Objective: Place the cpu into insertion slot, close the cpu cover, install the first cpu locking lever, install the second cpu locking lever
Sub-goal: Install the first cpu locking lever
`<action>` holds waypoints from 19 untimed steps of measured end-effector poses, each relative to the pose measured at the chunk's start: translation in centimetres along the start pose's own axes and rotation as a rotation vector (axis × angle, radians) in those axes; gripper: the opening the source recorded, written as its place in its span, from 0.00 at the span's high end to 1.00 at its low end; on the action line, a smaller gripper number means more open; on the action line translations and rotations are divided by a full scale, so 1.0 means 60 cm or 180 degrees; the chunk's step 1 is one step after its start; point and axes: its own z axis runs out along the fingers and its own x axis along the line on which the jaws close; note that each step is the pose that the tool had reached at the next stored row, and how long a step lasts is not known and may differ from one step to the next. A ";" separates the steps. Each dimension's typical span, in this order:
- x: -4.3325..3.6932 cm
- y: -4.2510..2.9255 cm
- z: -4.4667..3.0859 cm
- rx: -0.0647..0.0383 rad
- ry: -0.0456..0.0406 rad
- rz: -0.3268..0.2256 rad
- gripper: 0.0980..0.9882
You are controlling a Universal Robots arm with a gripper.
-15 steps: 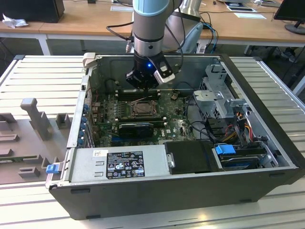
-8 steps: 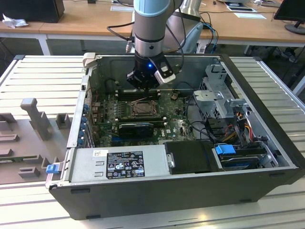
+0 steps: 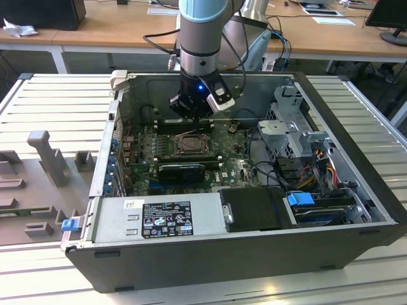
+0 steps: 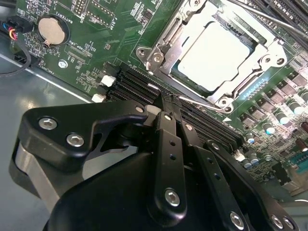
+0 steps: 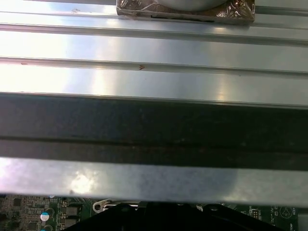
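In the second wrist view the cpu [image 4: 216,50] lies flat in the insertion slot [image 4: 230,21], its pale face showing through the window of the cpu cover [image 4: 168,48], which is folded down around it. A thin wire locking lever [image 4: 202,102] runs along the cover's near edge, and another lever [image 4: 269,17] runs along the far edge. My gripper [image 4: 167,102] is shut, with its black fingertips at the end of the near lever; I cannot tell if they touch it. In the exterior view the gripper [image 3: 194,113] hangs just behind the insertion slot [image 3: 191,145] inside the open computer case [image 3: 356,146].
Long black memory slots [image 4: 139,84] and a coin battery [image 4: 50,29] lie close to the fingers. A power supply [image 3: 159,219], a drive cage [image 3: 292,133] and loose cables [image 3: 318,165] crowd the case. Grey fixtures [image 3: 48,155] stand on the ribbed table.
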 end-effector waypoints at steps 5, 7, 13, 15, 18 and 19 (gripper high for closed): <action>-0.002 -0.002 0.000 0.0000 0.0000 0.0000 0.99; -0.002 -0.005 0.000 0.0000 0.0000 0.0000 0.99; -0.004 -0.005 0.003 0.0000 0.0001 -0.0007 0.99; -0.003 -0.006 0.006 0.0000 0.0001 -0.0010 0.99; -0.003 -0.006 0.011 0.0000 0.0001 -0.0011 0.99; -0.003 -0.006 0.012 0.0001 0.0002 -0.0012 0.99</action>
